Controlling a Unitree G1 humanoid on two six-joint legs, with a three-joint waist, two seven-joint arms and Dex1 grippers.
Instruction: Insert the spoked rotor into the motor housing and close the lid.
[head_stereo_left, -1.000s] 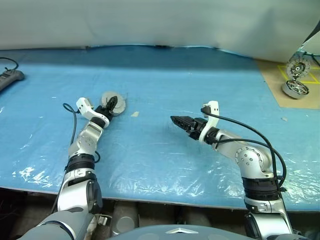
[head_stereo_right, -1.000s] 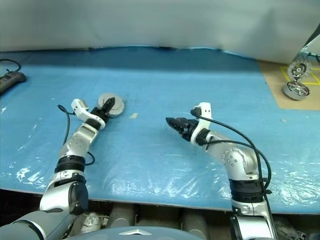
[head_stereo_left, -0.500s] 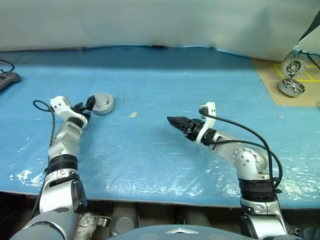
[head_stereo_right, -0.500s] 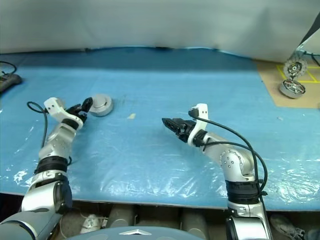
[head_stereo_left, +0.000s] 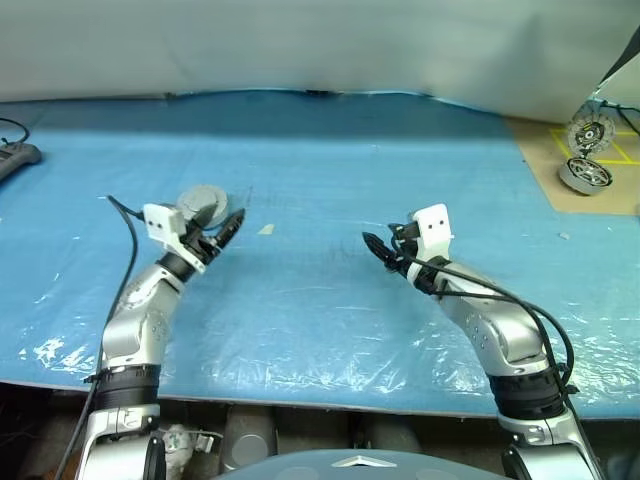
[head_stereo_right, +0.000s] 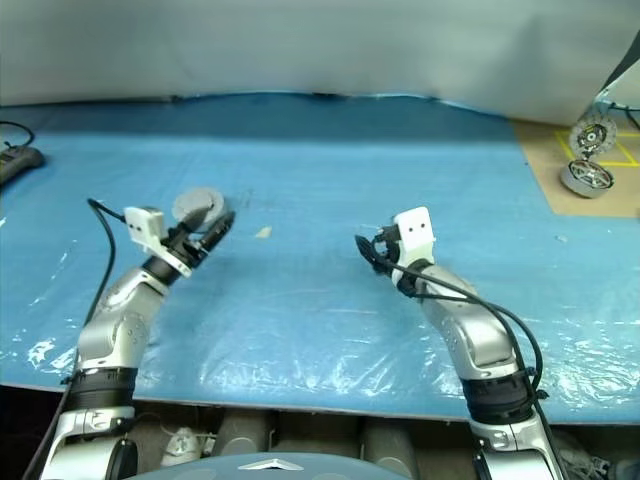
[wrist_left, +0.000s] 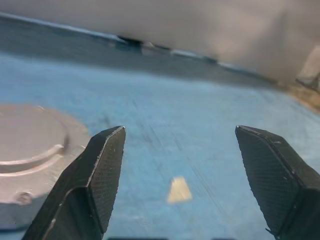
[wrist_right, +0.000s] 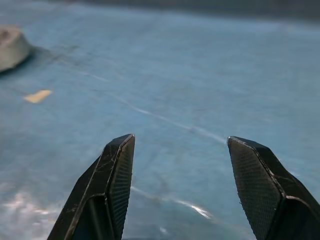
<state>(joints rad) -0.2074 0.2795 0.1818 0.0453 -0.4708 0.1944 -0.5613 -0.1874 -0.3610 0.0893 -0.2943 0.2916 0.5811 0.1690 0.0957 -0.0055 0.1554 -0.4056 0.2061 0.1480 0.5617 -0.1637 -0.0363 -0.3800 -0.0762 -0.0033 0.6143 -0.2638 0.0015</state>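
Note:
A grey round lid (head_stereo_left: 203, 201) with a raised centre lies flat on the blue table (head_stereo_left: 320, 160), left of the middle. My left gripper (head_stereo_left: 228, 224) hovers just on the near side of it, open and empty; in the left wrist view the lid (wrist_left: 30, 155) sits beside one finger (wrist_left: 95, 175). My right gripper (head_stereo_left: 373, 246) is open over bare table near the middle, holding nothing. Far right, on a brown board (head_stereo_left: 560, 160), lies the spoked rotor (head_stereo_left: 580, 175). Above it, a second round part (head_stereo_left: 585, 133) stands on edge. I cannot tell which piece is the motor housing.
A small tan scrap (head_stereo_left: 266, 229) lies on the blue sheet between the grippers. A dark cabled device (head_stereo_left: 15, 155) sits at the far left edge. Crinkled clear plastic covers the table's near edge (head_stereo_left: 300, 370). A grey backdrop (head_stereo_left: 300, 40) rises behind the table.
My left hand swung out to the left, then came back, pulled off the lid towards me and rolled. My right gripper drew back to the right and rolled. The lid shifted a little to the left.

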